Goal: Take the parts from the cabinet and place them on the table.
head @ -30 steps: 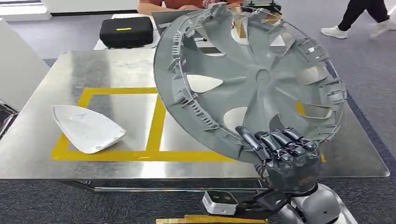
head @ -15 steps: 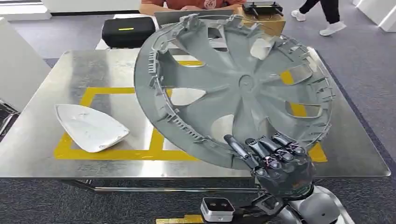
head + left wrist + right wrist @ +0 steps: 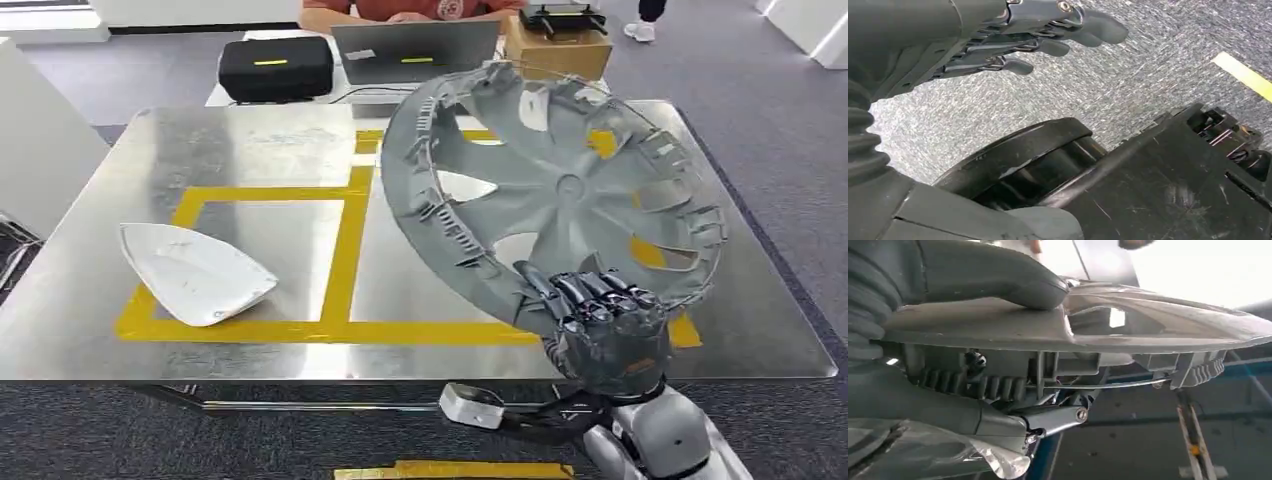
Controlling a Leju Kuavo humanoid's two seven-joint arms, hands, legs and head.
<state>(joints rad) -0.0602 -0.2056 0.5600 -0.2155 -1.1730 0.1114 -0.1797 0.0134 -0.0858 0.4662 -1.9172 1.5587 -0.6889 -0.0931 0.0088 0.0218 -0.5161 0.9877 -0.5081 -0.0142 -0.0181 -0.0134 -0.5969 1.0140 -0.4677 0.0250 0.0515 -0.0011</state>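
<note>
Surface [image 3: 250,150]: brushed steel top, reflective, on a grey carpeted floor [image 3: 60,440]. Yellow tape [image 3: 345,260] marks rectangular zones on it: one full rectangle on the robot's left half, its near edge running along the front toward the right, plus a strip going toward the far edge. White curved shell part [image 3: 190,275] lies across the left rectangle's left tape line, its near end overlapping the front tape line. Beyond the far edge, on a separate lower surface: black case [image 3: 272,67], grey laptop [image 3: 415,52], cardboard box [image 3: 555,50]. Can't tell whether the big wheel cover touches the steel top.
</note>
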